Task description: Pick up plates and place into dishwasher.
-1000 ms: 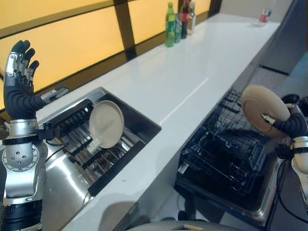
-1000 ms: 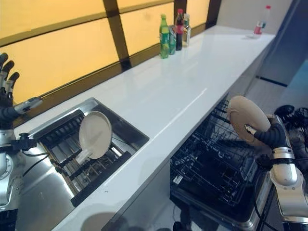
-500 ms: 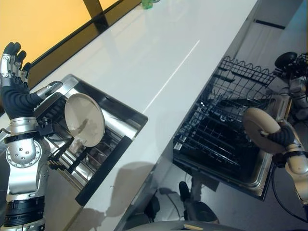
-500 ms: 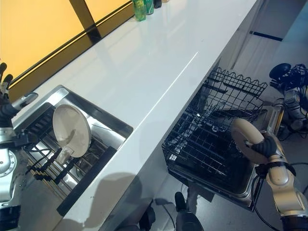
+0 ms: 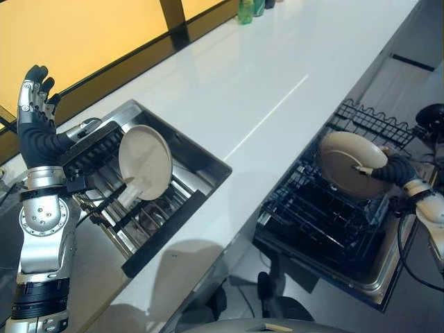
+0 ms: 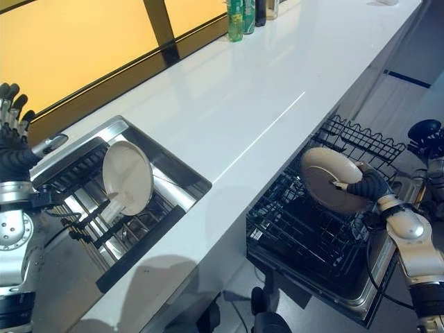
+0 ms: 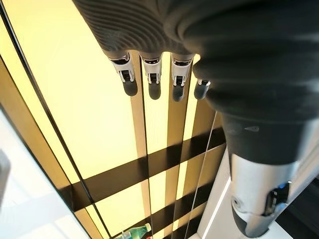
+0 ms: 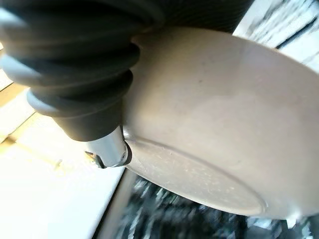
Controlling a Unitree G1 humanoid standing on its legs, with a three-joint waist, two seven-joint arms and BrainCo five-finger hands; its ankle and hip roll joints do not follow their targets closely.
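While my right robot hand (image 6: 366,186) keeps a cream plate (image 6: 327,178) pinched at its rim, thumb across the face, the plate has come in from beside the dishwasher and now hangs tilted over the black wire dishwasher rack (image 6: 305,229), still well above its tines. A second ago it was out past the rack's outer edge, so I judge the carry nearly finished and the lowering into a slot still to do.

My left robot hand (image 5: 36,118) is raised beside the sink (image 5: 201,156), fingers straight and released, holding nothing.

A second cream plate (image 5: 146,161) stands on edge in the dark drying rack (image 5: 114,201) inside the sink, waiting its turn, as I read it.

The long white surface (image 5: 257,83) runs between sink and dishwasher. At its far end, bottles (image 6: 244,12) stand against the amber wall panels (image 5: 83,35), well apart from the work.

The upright wire tines and the raised back rail of the rack (image 5: 378,121) are what the plate could catch on. I would need to line it up with a slot before letting go.
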